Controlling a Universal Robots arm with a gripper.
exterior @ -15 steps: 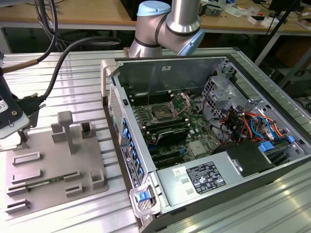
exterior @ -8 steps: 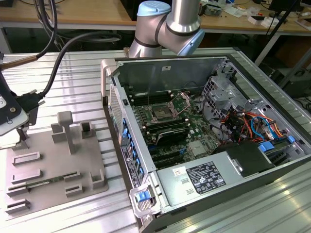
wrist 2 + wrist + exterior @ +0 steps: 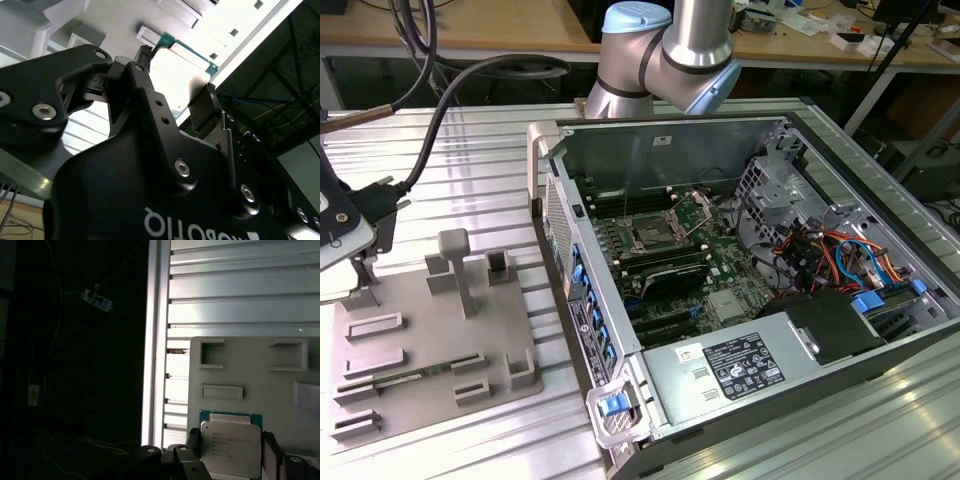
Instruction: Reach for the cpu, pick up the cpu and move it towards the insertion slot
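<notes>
The black metal hand (image 3: 177,72) is held low over the far left part of the tray, at the exterior view's left, so that the cpu falls within its span. It is closed on the chip. The small flat square cpu (image 3: 231,444), a matt silvery metal lid on a thin green board, is seen in both wrist views held clear of the pale tray face. From this it is judged already lifted.

The moulded grey plastic tray (image 3: 430,330) is shaped with shallow rectangular recesses and upright posts, evidently so that parts are kept in fixed places for pickup. It is laid on the ribbed aluminium counter (image 3: 470,150).

Well apart, to the exterior view's right, the open grey steel computer case (image 3: 660,135) is laid on its side so that the green circuit board (image 3: 730,270) faces upward. On that board the square insertion slot (image 3: 650,237), dark-centred within a bright metal frame, is exposed to access from above.
</notes>
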